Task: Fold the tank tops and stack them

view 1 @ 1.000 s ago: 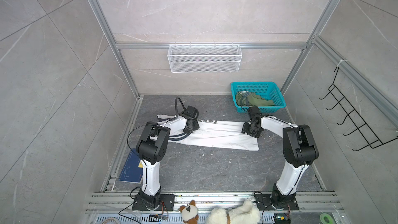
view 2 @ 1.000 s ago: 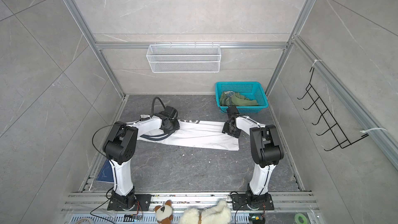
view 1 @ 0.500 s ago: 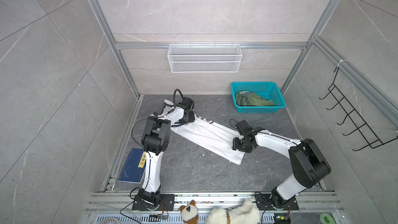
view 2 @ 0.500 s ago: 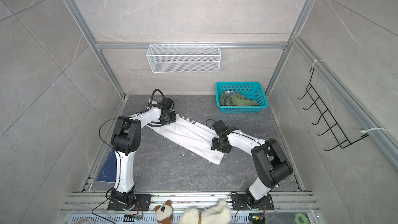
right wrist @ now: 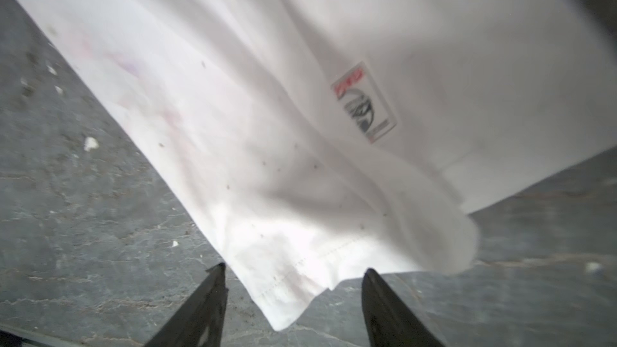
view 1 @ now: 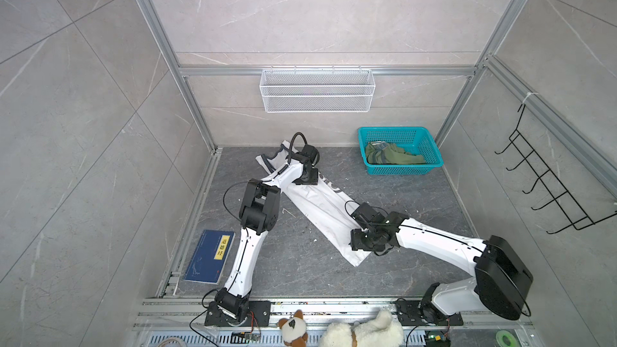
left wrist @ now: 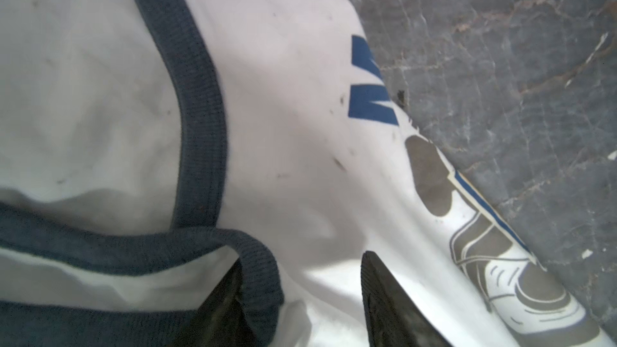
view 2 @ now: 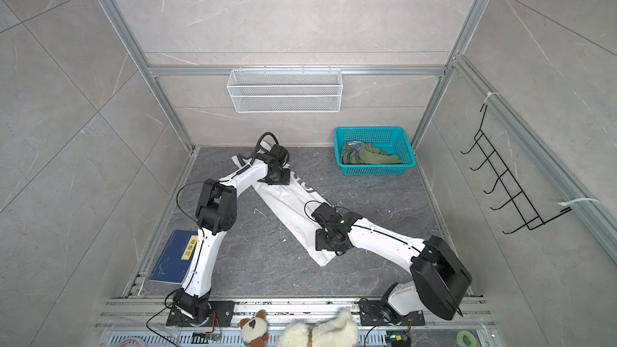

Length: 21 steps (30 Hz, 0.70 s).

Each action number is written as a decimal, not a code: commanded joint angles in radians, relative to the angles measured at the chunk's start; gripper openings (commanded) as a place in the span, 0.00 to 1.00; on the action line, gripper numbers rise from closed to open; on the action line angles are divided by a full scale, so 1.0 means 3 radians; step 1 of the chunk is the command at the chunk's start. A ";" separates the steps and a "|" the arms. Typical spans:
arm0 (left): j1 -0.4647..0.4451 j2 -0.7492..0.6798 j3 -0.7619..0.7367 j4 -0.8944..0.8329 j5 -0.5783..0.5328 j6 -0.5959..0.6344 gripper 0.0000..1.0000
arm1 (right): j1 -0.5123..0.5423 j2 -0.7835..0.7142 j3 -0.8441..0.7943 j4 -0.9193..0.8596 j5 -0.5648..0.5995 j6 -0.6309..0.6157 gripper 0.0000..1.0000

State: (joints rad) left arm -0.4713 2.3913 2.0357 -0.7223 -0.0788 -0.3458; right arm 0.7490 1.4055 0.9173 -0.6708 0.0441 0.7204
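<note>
Diagonally lies the white tank top [view 1: 317, 205]; left gripper [left wrist: 302, 258] spread at strap; right gripper [right wrist: 294, 268] spread at hem.

Grey tiled walls [view 1: 300, 11] bearing a wire basket [view 1: 317, 95] and hook rack [view 1: 550, 178] enclose a dark marbled floor [view 1: 400, 191].

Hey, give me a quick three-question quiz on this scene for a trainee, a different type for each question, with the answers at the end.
1. True or false: the green top lies in the basket.
2. The right gripper is at the white top's: A) hem, B) neckline, C) print.
3. Fill in: the book lies on the robot's ___ side.
Key: 1 true; 2 A; 3 left.
</note>
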 commanded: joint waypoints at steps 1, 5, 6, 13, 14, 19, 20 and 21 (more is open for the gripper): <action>0.0020 -0.0527 -0.0004 -0.0343 -0.0204 -0.0102 0.58 | -0.0196 -0.0053 0.0286 -0.0189 0.0313 -0.0368 0.67; -0.0003 -0.0990 -0.0431 -0.0277 -0.0173 -0.0415 0.61 | -0.0328 0.0259 0.0540 -0.0054 0.0234 -0.0751 0.68; -0.0004 -0.1138 -0.0645 -0.0179 -0.0152 -0.0522 0.61 | -0.0338 0.0386 0.0608 -0.0043 0.0257 -0.0837 0.68; 0.0027 -0.1660 -0.1696 0.0542 -0.0109 -0.0862 0.61 | -0.0454 0.0919 0.0830 0.0072 0.0257 -0.1211 0.73; 0.0040 -0.1610 -0.1694 0.0572 -0.0081 -0.0838 0.61 | -0.0456 0.0948 0.0827 0.0068 0.0265 -0.1236 0.75; 0.0115 -0.1118 -0.1400 0.0649 0.0099 -0.0716 0.61 | -0.0457 0.1019 0.0703 0.0106 0.0260 -0.1301 0.83; 0.0128 -0.1029 -0.1344 0.0664 0.0101 -0.0705 0.60 | -0.0456 0.1033 0.0688 0.0097 0.0261 -0.1302 0.83; 0.0138 -0.0921 -0.1260 0.0655 0.0105 -0.0693 0.60 | -0.0457 0.1061 0.0681 0.0063 0.0282 -0.1291 0.83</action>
State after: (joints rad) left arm -0.4454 2.0567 1.5993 -0.5640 -0.0723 -0.5583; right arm 0.6121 1.6981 1.1385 -0.6468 0.1169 0.3611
